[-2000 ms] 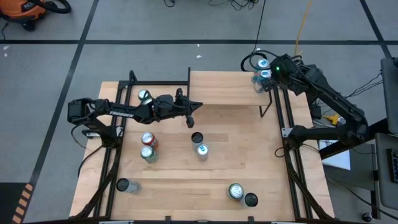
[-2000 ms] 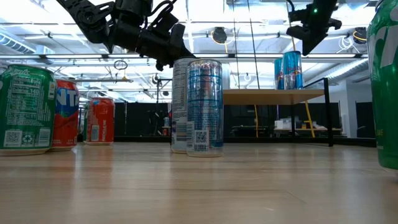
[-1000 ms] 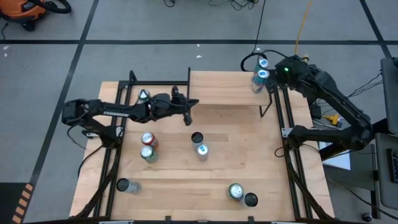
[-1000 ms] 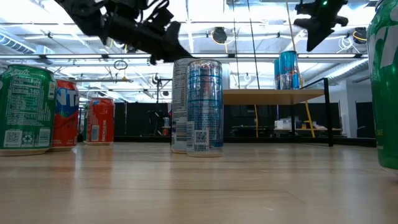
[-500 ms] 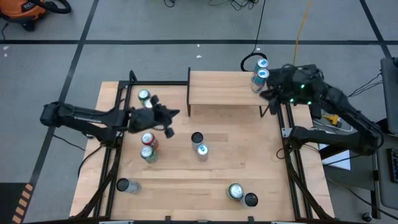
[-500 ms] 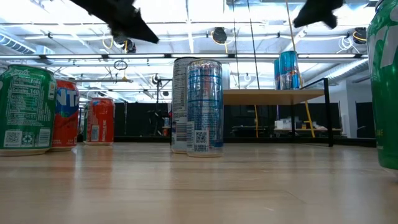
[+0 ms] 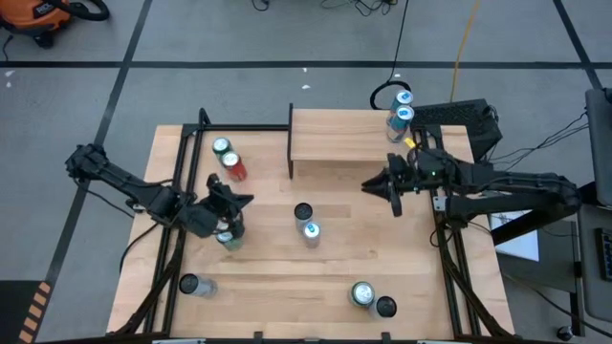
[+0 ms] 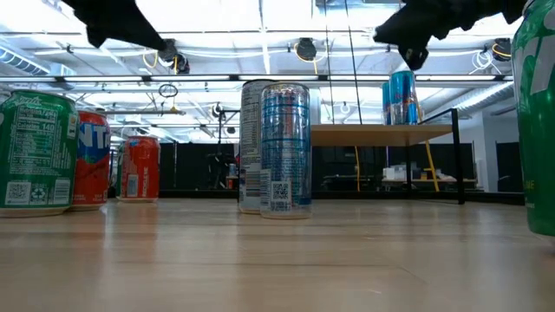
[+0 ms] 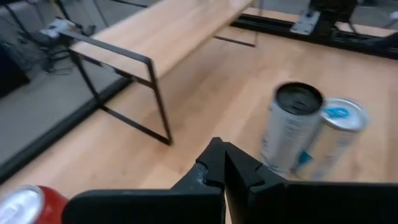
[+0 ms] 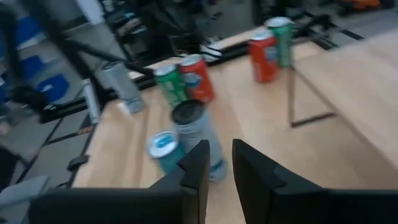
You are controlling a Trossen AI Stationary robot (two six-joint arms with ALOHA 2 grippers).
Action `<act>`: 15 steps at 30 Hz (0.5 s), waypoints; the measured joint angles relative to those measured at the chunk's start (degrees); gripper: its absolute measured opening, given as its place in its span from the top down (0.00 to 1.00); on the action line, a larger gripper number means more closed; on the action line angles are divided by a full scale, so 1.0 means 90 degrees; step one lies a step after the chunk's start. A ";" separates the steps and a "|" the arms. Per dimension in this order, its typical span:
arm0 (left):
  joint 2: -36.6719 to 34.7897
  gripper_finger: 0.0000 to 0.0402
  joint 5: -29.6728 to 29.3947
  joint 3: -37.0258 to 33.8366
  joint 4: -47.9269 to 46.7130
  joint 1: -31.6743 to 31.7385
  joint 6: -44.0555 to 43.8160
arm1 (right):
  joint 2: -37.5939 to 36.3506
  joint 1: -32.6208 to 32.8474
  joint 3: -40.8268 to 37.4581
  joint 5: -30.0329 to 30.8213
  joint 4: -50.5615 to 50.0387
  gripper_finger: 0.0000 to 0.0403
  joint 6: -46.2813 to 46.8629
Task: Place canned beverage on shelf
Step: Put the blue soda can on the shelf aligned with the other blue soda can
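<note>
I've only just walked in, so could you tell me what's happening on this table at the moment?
Two robot arms are stocking drink cans onto the shelf. Two blue cans already stand at its right end. Neither arm holds anything now: the right gripper, jaws slightly apart, hangs over the table just in front of the shelf, and the left gripper, shut, is over the cans on the left. The other cans, such as the middle pair, wait on the tabletop.

We saw the green can cut off at the low view's edge. The left gripper covered part of another green can. Some labels were too small to read.
</note>
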 joint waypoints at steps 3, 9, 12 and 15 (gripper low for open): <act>0.0070 1.00 -0.0106 0.0000 0.0143 -0.0253 -0.0103 | -0.0007 0.0352 -0.0168 0.0342 0.0230 0.85 -0.0098; 0.0273 1.00 -0.0350 0.0000 0.0221 -0.0356 -0.0101 | -0.0007 0.0888 -0.0457 0.0676 0.0198 0.85 0.0002; 0.0398 1.00 -0.0350 0.0000 0.0221 -0.0321 -0.0095 | -0.0005 0.1155 -0.0585 0.0669 0.0195 0.85 0.0060; 0.0544 1.00 -0.0348 0.0000 0.0215 -0.0257 0.0030 | -0.0004 0.1353 -0.0686 0.0649 0.0117 0.85 0.0140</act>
